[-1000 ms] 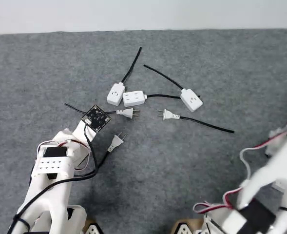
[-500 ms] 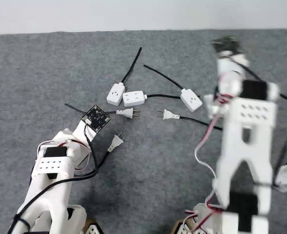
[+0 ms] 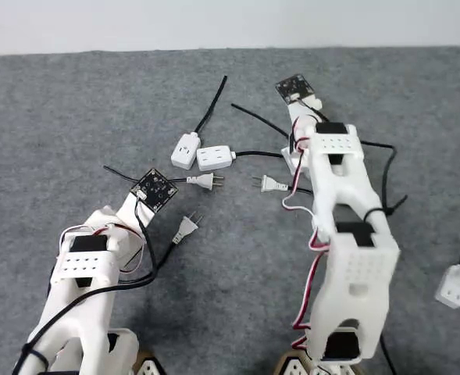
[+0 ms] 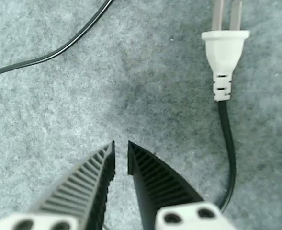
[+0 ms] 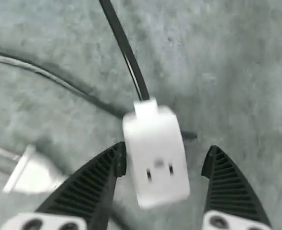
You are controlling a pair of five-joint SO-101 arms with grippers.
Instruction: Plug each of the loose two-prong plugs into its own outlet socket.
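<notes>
Grey matting (image 3: 58, 101) covers your whole table, with a pale wall (image 3: 214, 23) along its far edge.

Your left gripper (image 4: 120, 143) hangs over bare matting with its jaws all but closed. Only a thin slit separates the ribbed tips, and they hold and touch nothing. Ahead of it and off to one side lies a white two-prong plug (image 4: 225, 45). Its prongs point away from the gripper, and its black cord runs back past the jaws without touching them. A loose cable end (image 4: 50, 55) lies farther off on the other side.

Your right gripper (image 5: 167, 148) is spread wide and straddles a white outlet socket (image 5: 155, 158), whose slots face the camera. One finger (image 5: 90, 182) sits against the socket's side, touching or very nearly. The other finger (image 5: 227, 187) stands clear, with matting showing between. Nothing is clamped. A blurred plug (image 5: 28, 172) lies just beside the closer finger.

From above, your right arm (image 3: 347, 226) stretches out over that socket and hides most of it. Your left arm (image 3: 85, 266) sits at the near left. An angled socket (image 3: 185, 150) and a level socket (image 3: 215, 158) lie just beside each other mid-table. Three plugs lie loose, none inserted: a far plug (image 3: 202, 181), a near plug (image 3: 187, 228) and a middle plug (image 3: 270, 184) close to your right arm.
</notes>
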